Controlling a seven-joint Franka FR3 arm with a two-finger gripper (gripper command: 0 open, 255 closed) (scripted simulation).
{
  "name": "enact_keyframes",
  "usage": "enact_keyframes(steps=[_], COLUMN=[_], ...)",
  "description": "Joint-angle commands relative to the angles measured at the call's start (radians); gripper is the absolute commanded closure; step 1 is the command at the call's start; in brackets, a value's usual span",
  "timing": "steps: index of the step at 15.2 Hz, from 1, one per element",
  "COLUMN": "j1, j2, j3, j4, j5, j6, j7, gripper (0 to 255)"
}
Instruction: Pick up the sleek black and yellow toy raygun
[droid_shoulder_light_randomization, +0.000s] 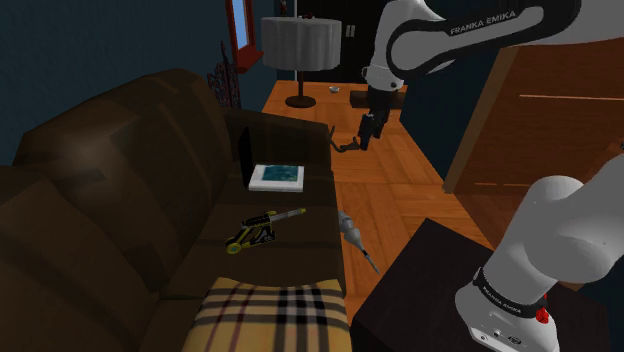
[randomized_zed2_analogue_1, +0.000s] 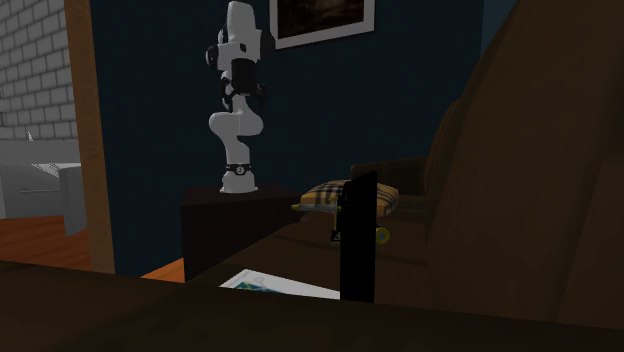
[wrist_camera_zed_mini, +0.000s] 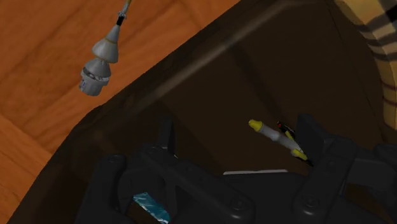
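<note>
Two fingers (wrist_camera_zed_mini: 315, 143): spread wide apart with nothing clasped between them; in the shoulder view they hang at the upper centre of the frame, over the wooden floor (droid_shoulder_light_randomization: 400, 190).
Toy raygun (droid_shoulder_light_randomization: 262, 228): black and yellow, lying flat on the sofa seat, left of centre in the lower half of the shoulder view. It is well apart from the fingers. In the wrist view it appears close to one finger, and neither finger touches it.
Sofa (droid_shoulder_light_randomization: 120, 180): dark brown, taking up the left half of the shoulder view.
Plaid cushion (droid_shoulder_light_randomization: 270, 315): tan with dark and pale stripes, on the seat at the bottom edge of the shoulder view, near the raygun.
Flat book (droid_shoulder_light_randomization: 277, 177): white-edged with a blue-green face, on the seat above the raygun in the frame, just beside a black upright panel (droid_shoulder_light_randomization: 245, 160).
Grey tool (droid_shoulder_light_randomization: 352, 235): lying on the floor, just beside the sofa's front edge.
Lamp (droid_shoulder_light_randomization: 300, 45): pale grey shade, at the top centre of the shoulder view.
Arm (droid_shoulder_light_randomization: 470, 40): white, lettered FRANKA EMIKA, rising from the dark stand (droid_shoulder_light_randomization: 410, 290) at the lower right.
</note>
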Motion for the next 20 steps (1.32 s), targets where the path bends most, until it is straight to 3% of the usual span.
enact_keyframes(steps=[1, 10, 20], j1=[0.022, 0.097, 0.123], j2=[0.079, 0.411, 0.756], j3=[-0.012, -0.019, 0.058], j4=[0.026, 0.183, 0.431], j5=[0.019, 0.139, 0.247], j6=[0.048, 0.188, 0.242], j7=[-0.055, -0.302, -0.537], gripper=[0, 0, 0])
